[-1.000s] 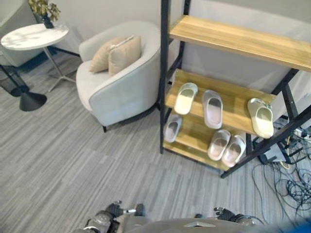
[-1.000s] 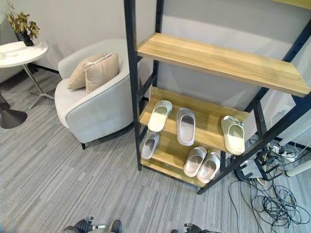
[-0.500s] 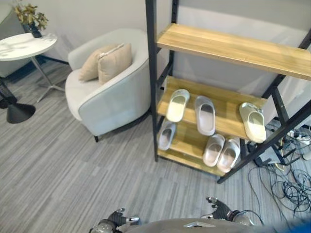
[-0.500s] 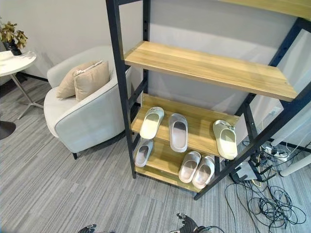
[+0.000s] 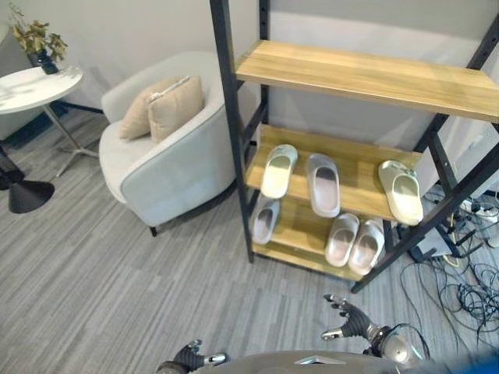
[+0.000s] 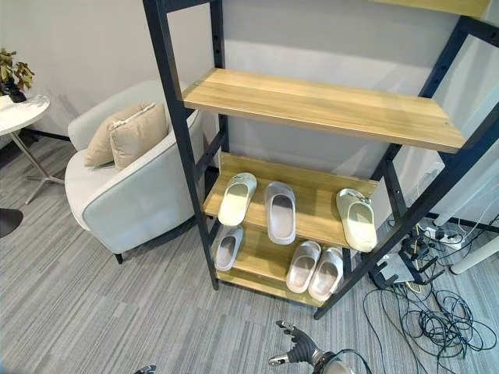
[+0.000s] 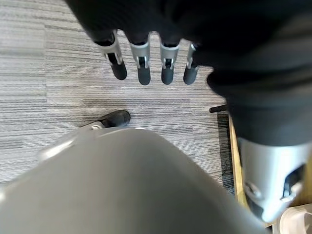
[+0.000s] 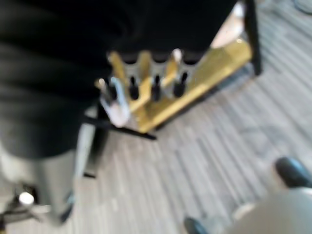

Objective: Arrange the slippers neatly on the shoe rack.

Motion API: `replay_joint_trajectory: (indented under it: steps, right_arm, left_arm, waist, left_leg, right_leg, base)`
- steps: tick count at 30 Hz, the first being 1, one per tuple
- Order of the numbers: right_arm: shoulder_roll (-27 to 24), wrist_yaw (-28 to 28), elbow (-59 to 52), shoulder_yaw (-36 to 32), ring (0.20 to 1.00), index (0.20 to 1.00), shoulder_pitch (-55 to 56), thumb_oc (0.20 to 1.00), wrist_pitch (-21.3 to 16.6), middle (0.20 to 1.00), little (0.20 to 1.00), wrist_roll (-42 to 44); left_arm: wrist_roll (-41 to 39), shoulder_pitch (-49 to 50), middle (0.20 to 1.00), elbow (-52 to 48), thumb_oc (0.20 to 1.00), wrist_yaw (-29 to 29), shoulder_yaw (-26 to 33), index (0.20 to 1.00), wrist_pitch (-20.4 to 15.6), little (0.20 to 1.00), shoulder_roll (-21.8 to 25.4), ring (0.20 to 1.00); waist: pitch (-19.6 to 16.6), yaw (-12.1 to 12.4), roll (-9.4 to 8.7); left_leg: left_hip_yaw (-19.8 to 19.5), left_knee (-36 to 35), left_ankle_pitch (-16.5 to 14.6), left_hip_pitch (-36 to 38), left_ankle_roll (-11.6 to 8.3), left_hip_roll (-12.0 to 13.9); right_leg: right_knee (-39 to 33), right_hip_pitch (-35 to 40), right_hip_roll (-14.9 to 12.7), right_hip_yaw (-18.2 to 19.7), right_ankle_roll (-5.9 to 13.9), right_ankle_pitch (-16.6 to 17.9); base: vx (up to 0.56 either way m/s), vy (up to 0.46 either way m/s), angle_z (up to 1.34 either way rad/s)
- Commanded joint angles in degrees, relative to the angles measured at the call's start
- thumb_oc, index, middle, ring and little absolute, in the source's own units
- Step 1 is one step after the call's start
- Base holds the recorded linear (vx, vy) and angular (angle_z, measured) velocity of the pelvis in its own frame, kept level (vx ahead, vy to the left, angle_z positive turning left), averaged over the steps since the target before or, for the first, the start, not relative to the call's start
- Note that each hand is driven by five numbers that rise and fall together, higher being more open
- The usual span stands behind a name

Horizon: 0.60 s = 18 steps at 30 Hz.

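Observation:
The shoe rack point(image 5: 234, 156) has a black frame and wooden shelves. Its middle shelf carries a cream slipper point(image 5: 278, 171), a grey slipper point(image 5: 323, 184) and, apart at the right end, a pale green slipper point(image 5: 401, 192). The bottom shelf has a single grey slipper point(image 5: 266, 220) on the left and a beige pair point(image 5: 355, 241) side by side. My right hand point(image 5: 348, 319) is raised low in front of the rack, open with fingers spread and holding nothing. My left hand point(image 5: 191, 358) hangs at the bottom edge; its fingers point(image 7: 141, 66) are straight above the carpet.
A pale armchair point(image 5: 168, 167) with two beige cushions stands just left of the rack. Further left are a round white side table point(image 5: 35, 78) with a plant and a black cone base point(image 5: 27, 195). Loose cables point(image 5: 468, 288) cover the floor right of the rack.
The camera has shifted, so the rack sits further left in the picture. My right hand has risen forward into view with fingers spread. The slippers have not moved.

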Motion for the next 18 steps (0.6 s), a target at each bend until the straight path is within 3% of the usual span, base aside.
replay_joint_trajectory:
  steps: [1,2,6,8,18]
  right_arm:
    - [-1.6,0.4,-6.5,2.0,1.000,1.000,-2.7,1.000,-4.1,1.000,1.000,2.1]
    - [-1.2,-0.6,-7.6,3.1,1.000,1.000,-8.0,1.000,-2.0,1.000,1.000,1.2]
    - [3.4,-2.8,-0.6,5.9,1.000,1.000,-16.3,1.000,-0.9,1.000,1.000,-1.2]
    - [4.4,-3.3,-5.7,6.1,1.000,1.000,-26.5,1.000,1.5,1.000,1.000,2.2]
    - [6.9,-7.3,4.8,6.9,1.000,1.000,-32.8,1.000,-0.5,1.000,1.000,2.2]
  left_arm:
    - [3.0,-2.2,1.000,4.4,1.000,-0.3,-0.4,1.000,-1.4,1.000,-2.3,1.000]
    - [3.4,-2.0,1.000,4.5,1.000,-0.2,-1.5,1.000,-1.1,1.000,-2.2,1.000]
    - [4.6,-2.2,1.000,4.1,1.000,1.1,-3.0,1.000,-1.2,1.000,-2.7,1.000]
    - [4.6,-2.6,1.000,3.0,1.000,1.6,-3.3,1.000,-0.6,1.000,-1.4,1.000]
    - [5.4,-2.6,1.000,2.5,1.000,2.3,-4.5,1.000,-1.3,1.000,-0.9,1.000]
  waist:
    - [0.7,0.8,-0.85]
    - [0.7,1.5,-0.92]
    - [1.0,3.1,-0.77]
    - [1.7,4.8,-1.05]
    - [3.1,9.2,-0.91]
  left_leg:
    - [-3.6,2.1,-1.5,-1.2,-0.66,2.7]
    - [-3.7,1.9,-1.7,-0.9,-0.70,2.8]
    - [-4.4,1.8,-1.3,-1.6,-0.45,2.4]
    - [-5.0,1.5,-0.9,-2.1,-0.42,2.1]
    - [-8.1,1.3,-0.1,-4.2,-0.39,1.0]
  right_leg:
    - [1.1,-1.8,-2.4,2.0,3.76,0.5]
    - [1.0,-1.3,-2.4,1.8,3.69,0.4]
    - [1.3,-1.5,-2.5,1.1,3.68,0.3]
    - [1.5,-1.5,-2.8,0.3,3.63,0.2]
    - [2.2,-1.1,-3.1,-3.0,3.82,-0.3]
  base:
    - [0.03,0.006,0.03]
    - [0.01,0.010,0.04]
    - [0.00,0.017,0.07]
    - [-0.01,0.014,0.11]
    - [-0.01,0.007,0.25]
